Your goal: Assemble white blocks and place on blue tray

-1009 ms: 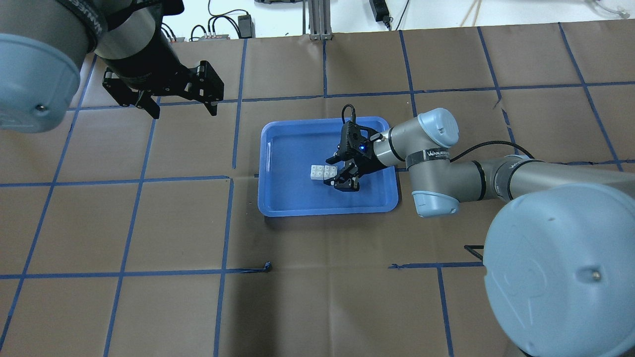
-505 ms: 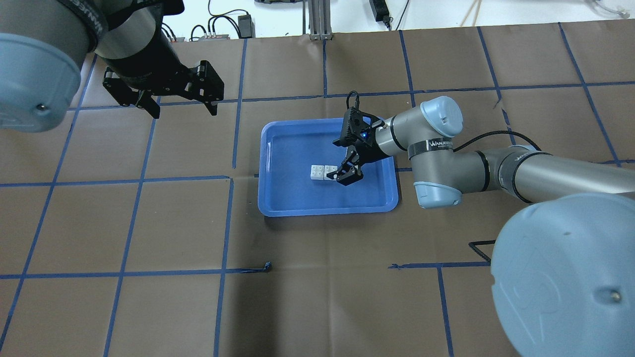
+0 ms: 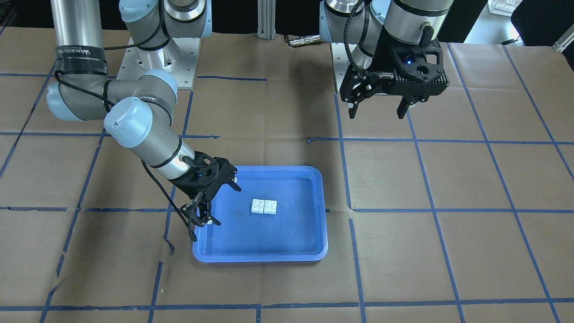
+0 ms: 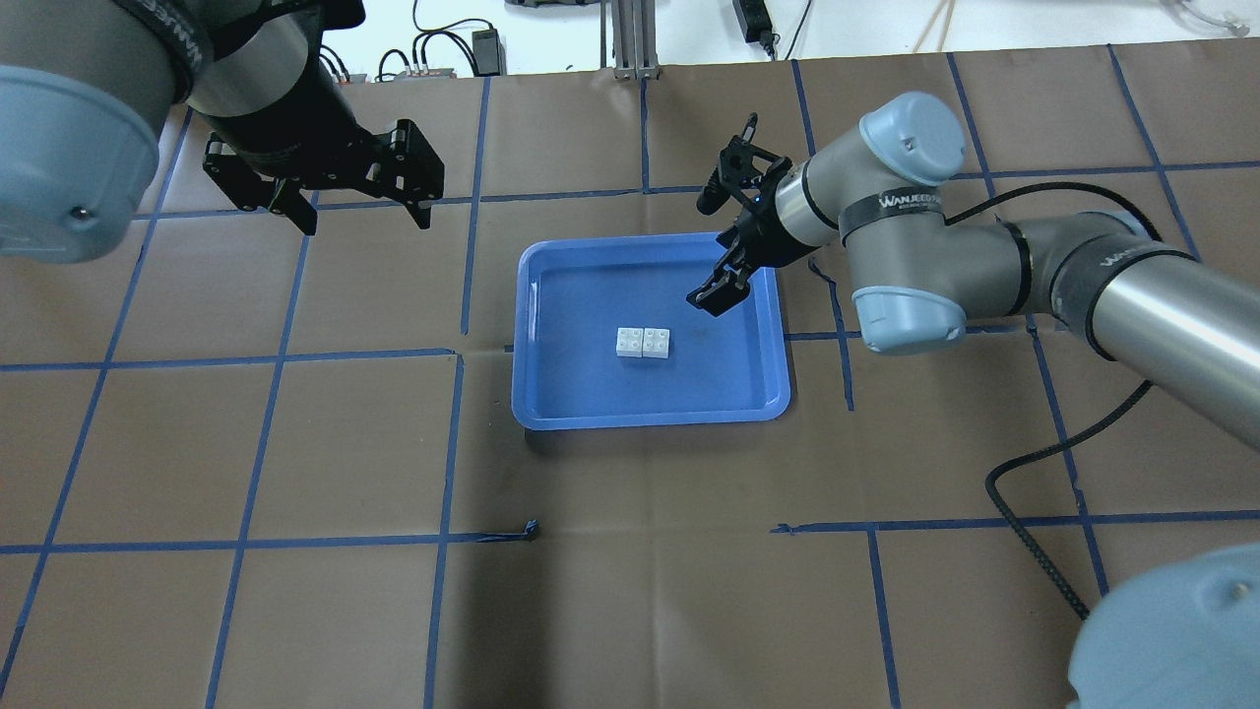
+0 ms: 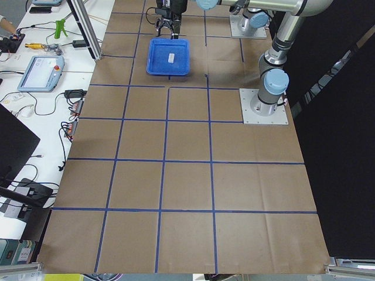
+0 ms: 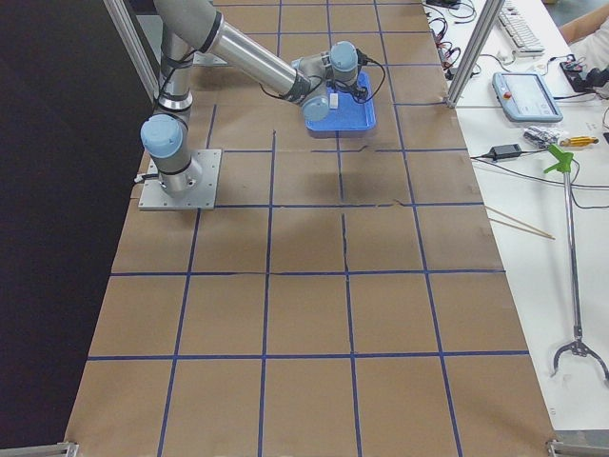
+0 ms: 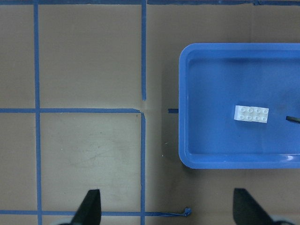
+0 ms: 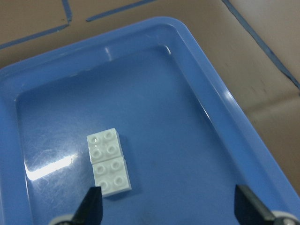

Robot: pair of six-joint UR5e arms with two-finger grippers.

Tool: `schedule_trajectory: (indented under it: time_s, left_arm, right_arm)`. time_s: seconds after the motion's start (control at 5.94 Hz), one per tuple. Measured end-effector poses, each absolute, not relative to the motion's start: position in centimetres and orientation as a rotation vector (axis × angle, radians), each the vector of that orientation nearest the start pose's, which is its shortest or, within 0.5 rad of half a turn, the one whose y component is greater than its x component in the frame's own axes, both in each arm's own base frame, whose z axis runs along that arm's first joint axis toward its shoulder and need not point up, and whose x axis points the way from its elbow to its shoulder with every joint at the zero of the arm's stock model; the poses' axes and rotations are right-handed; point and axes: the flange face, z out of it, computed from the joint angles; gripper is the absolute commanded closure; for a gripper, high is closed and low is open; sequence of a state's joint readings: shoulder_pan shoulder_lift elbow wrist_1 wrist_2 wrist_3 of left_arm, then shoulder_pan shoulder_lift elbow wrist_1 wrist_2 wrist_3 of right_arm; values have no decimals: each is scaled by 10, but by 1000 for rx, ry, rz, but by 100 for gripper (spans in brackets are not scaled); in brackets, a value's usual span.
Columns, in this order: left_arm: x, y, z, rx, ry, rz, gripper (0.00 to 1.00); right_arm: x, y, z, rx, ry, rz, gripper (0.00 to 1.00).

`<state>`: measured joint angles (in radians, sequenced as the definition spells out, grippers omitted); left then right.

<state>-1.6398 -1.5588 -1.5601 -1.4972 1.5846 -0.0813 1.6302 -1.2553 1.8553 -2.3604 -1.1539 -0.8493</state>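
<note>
Two white blocks (image 4: 644,342) lie side by side and touching, studs up, in the middle of the blue tray (image 4: 650,419). They also show in the front view (image 3: 263,206), the left wrist view (image 7: 251,114) and the right wrist view (image 8: 108,161). My right gripper (image 4: 706,251) is open and empty, raised over the tray's far right part, apart from the blocks; it also shows in the front view (image 3: 223,205). My left gripper (image 4: 365,225) is open and empty, high above the table, off to the tray's far left.
The table is covered in brown paper with a blue tape grid. The right arm's black cable (image 4: 1024,473) hangs in a loop beside the arm. The arm base plates (image 3: 157,63) stand at the robot's edge. Benches with tools (image 6: 533,95) run along the far side.
My right gripper has drawn back from the blocks, rising toward the tray's far right corner, still open. The blocks stay where they were. The left arm has not moved.
</note>
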Motion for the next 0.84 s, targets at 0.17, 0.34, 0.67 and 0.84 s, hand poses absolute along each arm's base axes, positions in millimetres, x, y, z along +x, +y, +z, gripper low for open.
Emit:
schedule_trajectory:
  time_s: [0.17,0.34,0.67,0.84]
  left_arm:
    - [-166,-486,507,-21,3131,-153,1]
    - [-166,-486,507,-21,3132,-154,1]
    - [-166,-486,507,-20,3132,-155,1]
    - [-165,-486,507,-22,3132,-157,1]
  right_arm:
    - [189,-557,308,-1047,2665,-354,0]
    - [164,-557,338,-800,2831,-271,0]
    - [128,-537,409,-231,3050,-57,0]
    - [123,-524,450,-38,3105,30,0]
